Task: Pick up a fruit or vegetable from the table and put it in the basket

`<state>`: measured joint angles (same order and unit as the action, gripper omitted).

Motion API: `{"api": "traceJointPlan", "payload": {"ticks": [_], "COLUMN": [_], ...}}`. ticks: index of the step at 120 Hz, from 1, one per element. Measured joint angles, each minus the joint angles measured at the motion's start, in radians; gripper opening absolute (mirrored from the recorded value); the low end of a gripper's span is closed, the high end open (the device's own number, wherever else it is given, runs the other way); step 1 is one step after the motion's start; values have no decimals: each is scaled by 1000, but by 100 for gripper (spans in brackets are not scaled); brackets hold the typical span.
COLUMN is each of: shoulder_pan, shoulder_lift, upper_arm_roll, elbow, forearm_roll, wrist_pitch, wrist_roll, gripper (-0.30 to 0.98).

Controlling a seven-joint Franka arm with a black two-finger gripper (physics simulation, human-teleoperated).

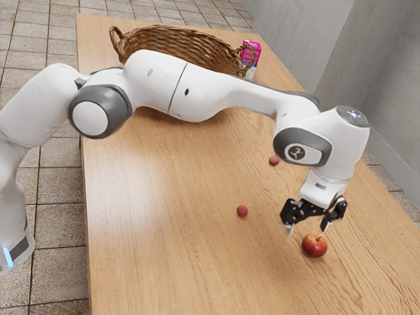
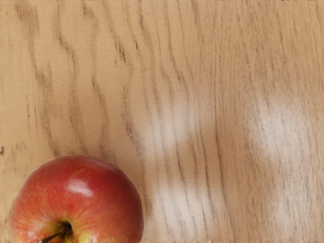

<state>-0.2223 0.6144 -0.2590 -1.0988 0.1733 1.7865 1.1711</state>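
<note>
Pincer (image 1: 307, 228) fingers spread apart; red apple (image 1: 315, 246) on table (image 1: 164, 243), near and below fingertips.

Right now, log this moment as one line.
gripper: open, above red apple | apple: on table, ungrasped | wicker basket: on table | next: likely descend

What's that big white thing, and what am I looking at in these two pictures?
It's a robot arm. One picture is taken from beside it; the other comes from a camera on its hand, looking down. On the wooden table are a red apple, two small round red things, a basket and a pink box. The black gripper is its hand. It's open just above the apple, holding nothing.
</note>
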Motion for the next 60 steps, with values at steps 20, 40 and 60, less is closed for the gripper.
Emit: {"api": "traceJointPlan", "payload": {"ticks": [20,40,60], "shoulder_pan": [-5,-3,-2], "shoulder_lift": [44,94,121], "upper_arm_roll": [0,1,3], "elbow": [62,106,128], "forearm_roll": [7,11,12], "wrist_pitch": [0,-1,1], "wrist_roll": [9,16,22], "gripper": [67,67,67]}}
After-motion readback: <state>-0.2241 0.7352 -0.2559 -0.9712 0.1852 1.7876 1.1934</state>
